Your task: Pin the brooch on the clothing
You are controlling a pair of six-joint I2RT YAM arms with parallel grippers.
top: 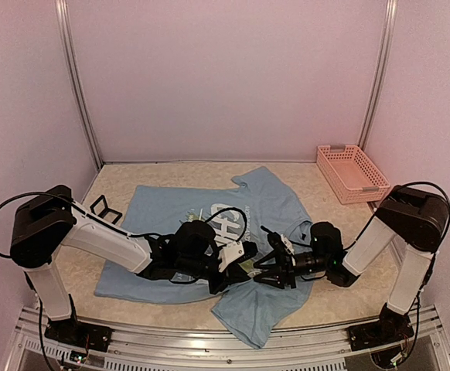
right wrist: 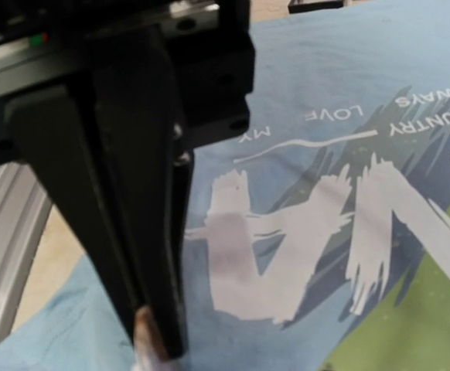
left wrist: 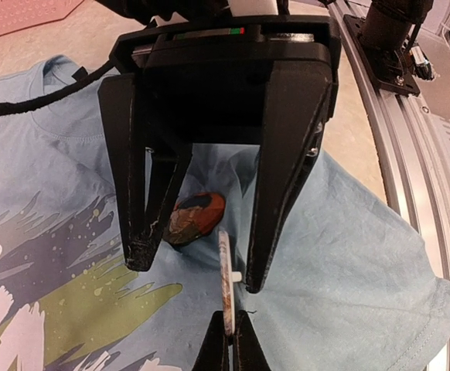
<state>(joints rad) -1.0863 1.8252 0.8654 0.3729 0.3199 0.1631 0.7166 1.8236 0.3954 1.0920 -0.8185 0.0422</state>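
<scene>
The light blue T-shirt [top: 171, 209] lies flat on the table, also in the left wrist view [left wrist: 349, 255] and the right wrist view [right wrist: 310, 77]. My left gripper is shut on a thin round brooch disc [left wrist: 225, 263] held edge-on above the shirt, a white peg on its side; its tips show in the left wrist view [left wrist: 231, 344]. In the right wrist view the disc [right wrist: 144, 334] peeks out at my left gripper's [right wrist: 155, 340] tips. My right gripper [top: 240, 253] is open [left wrist: 196, 270], straddling the disc. A red-brown oval piece [left wrist: 198, 216] lies on the shirt between its fingers.
A pink basket [top: 351, 171] stands at the back right. A small black wire frame [top: 105, 207] sits left of the shirt. The aluminium rail [left wrist: 434, 154] runs along the table's near edge. Pale walls enclose the table.
</scene>
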